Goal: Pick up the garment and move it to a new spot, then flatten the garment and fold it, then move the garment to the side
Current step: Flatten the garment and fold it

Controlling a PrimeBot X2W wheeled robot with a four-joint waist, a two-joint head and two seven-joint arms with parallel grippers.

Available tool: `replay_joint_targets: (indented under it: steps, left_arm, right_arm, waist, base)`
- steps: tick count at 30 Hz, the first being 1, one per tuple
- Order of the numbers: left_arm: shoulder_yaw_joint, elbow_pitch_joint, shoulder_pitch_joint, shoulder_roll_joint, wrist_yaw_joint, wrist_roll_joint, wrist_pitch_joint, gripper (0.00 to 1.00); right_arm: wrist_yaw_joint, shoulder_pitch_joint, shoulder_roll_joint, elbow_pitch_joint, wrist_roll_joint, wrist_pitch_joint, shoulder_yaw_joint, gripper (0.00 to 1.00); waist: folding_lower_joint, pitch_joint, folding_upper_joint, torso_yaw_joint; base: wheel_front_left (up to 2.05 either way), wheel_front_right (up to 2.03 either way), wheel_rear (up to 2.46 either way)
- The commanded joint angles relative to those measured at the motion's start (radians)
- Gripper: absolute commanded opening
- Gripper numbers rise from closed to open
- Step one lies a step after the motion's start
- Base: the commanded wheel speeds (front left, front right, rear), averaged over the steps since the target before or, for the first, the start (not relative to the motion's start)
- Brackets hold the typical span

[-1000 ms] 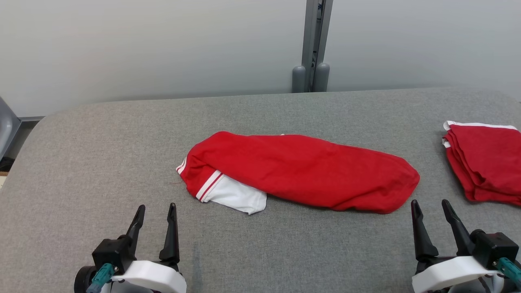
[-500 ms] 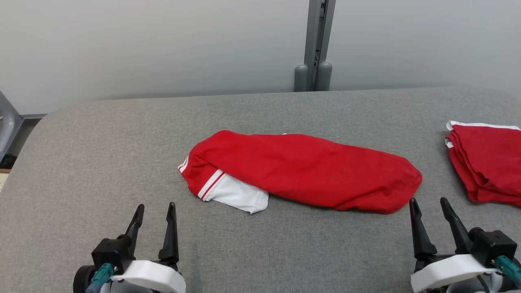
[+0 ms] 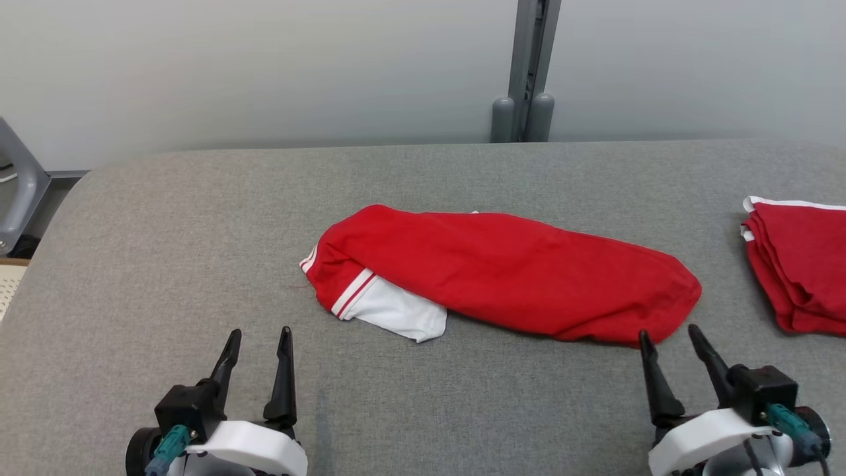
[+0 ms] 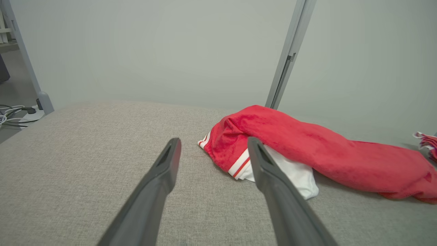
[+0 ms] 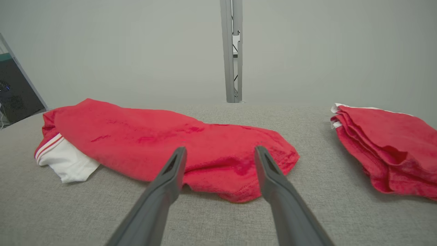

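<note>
Red garment [image 3: 502, 274] is lying bunched at frame centre on the grey table [image 3: 165, 251], bare surface stretching leftward, while the left gripper [image 3: 260, 332] and right gripper [image 3: 669, 332] are hanging spread and empty below.

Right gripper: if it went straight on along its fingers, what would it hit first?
Most likely the garment, its right end lying just ahead of the open right gripper and framed between its fingers in the right wrist view. Height is unclear, so it might skim over it.
</note>
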Motion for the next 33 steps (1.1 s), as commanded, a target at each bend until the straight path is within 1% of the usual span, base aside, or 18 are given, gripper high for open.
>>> replay_joint_targets:
  steps: [1, 6, 12, 16, 20, 21, 22, 23, 24, 26, 27, 30, 33]
  left_arm:
    - [-0.003, -0.002, -0.016, 0.003, 0.006, -0.003, -0.001, 1.00]
    - [-0.015, -0.002, -0.029, 0.003, 0.008, -0.012, -0.001, 1.00]
    - [-0.024, -0.007, -0.037, 0.003, 0.014, -0.020, -0.001, 1.00]
    - [-0.030, -0.007, -0.042, 0.003, 0.017, -0.025, -0.001, 1.00]
    - [-0.041, -0.007, -0.050, 0.003, 0.020, -0.031, -0.001, 1.00]
    - [-0.044, -0.007, -0.051, 0.003, 0.019, -0.031, -0.001, 1.00]
    - [-0.044, -0.008, -0.051, 0.003, 0.019, -0.030, -0.001, 1.00]
    - [-0.044, -0.007, -0.051, 0.003, 0.019, -0.030, -0.001, 1.00]
    - [-0.044, -0.007, -0.051, 0.003, 0.019, -0.030, -0.001, 1.00]
    - [-0.044, -0.005, -0.050, 0.003, 0.019, -0.029, -0.001, 1.00]
    - [-0.043, -0.004, -0.049, 0.003, 0.020, -0.028, -0.001, 1.00]
    - [-0.040, 0.001, -0.038, 0.003, 0.021, -0.024, -0.001, 1.00]
    - [-0.043, 0.004, -0.029, 0.003, 0.019, -0.023, -0.001, 1.00]
  right_arm:
    - [0.000, -0.016, -0.005, 0.019, -0.030, 0.017, 0.010, 1.00]
    - [0.000, -0.054, -0.006, 0.102, -0.128, 0.063, 0.030, 1.00]
    - [0.000, -0.117, -0.007, 0.209, -0.273, 0.092, -0.010, 1.00]
    - [0.000, -0.160, -0.011, 0.276, -0.316, 0.091, -0.033, 1.00]
    - [0.000, -0.207, -0.023, 0.345, -0.332, 0.080, -0.054, 1.00]
    - [0.000, -0.217, -0.026, 0.361, -0.335, 0.076, -0.058, 0.98]
    - [0.000, -0.227, -0.027, 0.377, -0.336, 0.070, -0.061, 0.49]
    - [0.000, -0.238, -0.030, 0.392, -0.339, 0.064, -0.064, 0.40]
    - [0.000, -0.238, -0.030, 0.392, -0.339, 0.064, -0.064, 0.40]
    - [0.000, -0.258, -0.032, 0.416, -0.337, 0.047, -0.065, 0.05]
    - [0.000, -0.266, -0.031, 0.426, -0.332, 0.039, -0.063, 0.00]
    - [0.000, -0.283, -0.026, 0.439, -0.306, 0.013, -0.047, 0.00]
    - [0.000, -0.289, -0.020, 0.416, -0.263, -0.007, -0.018, 0.00]
  waist:
    - [0.0000, 0.008, 0.0000, 0.010]
    - [0.0000, 0.030, 0.0000, 0.044]
    - [0.0000, 0.056, 0.0000, 0.089]
    - [0.0000, 0.071, 0.0000, 0.114]
    - [0.0000, 0.086, 0.0000, 0.136]
    - [0.0000, 0.089, 0.0000, 0.141]
    - [0.0000, 0.091, 0.0000, 0.144]
    - [0.0000, 0.093, 0.0000, 0.146]
    - [0.0000, 0.093, 0.0000, 0.146]
    - [0.0000, 0.094, 0.0000, 0.149]
    - [0.0000, 0.093, 0.0000, 0.150]
    - [0.0000, 0.083, 0.0000, 0.143]
    - [0.0000, 0.069, 0.0000, 0.126]
  base:
    - [0.00, 0.00, 0.00]
    - [0.00, 0.00, 0.00]
    - [0.00, 0.00, 0.00]
    - [0.00, 0.00, 0.00]
    - [0.00, 0.00, 0.00]
    - [0.00, 0.00, 0.00]
    - [0.00, 0.00, 0.00]
    - [0.00, 0.00, 0.00]
    - [0.00, 0.00, 0.00]
    - [0.00, 0.00, 0.00]
    - [0.00, 0.00, 0.00]
    - [0.00, 0.00, 0.00]
    - [0.00, 0.00, 0.00]
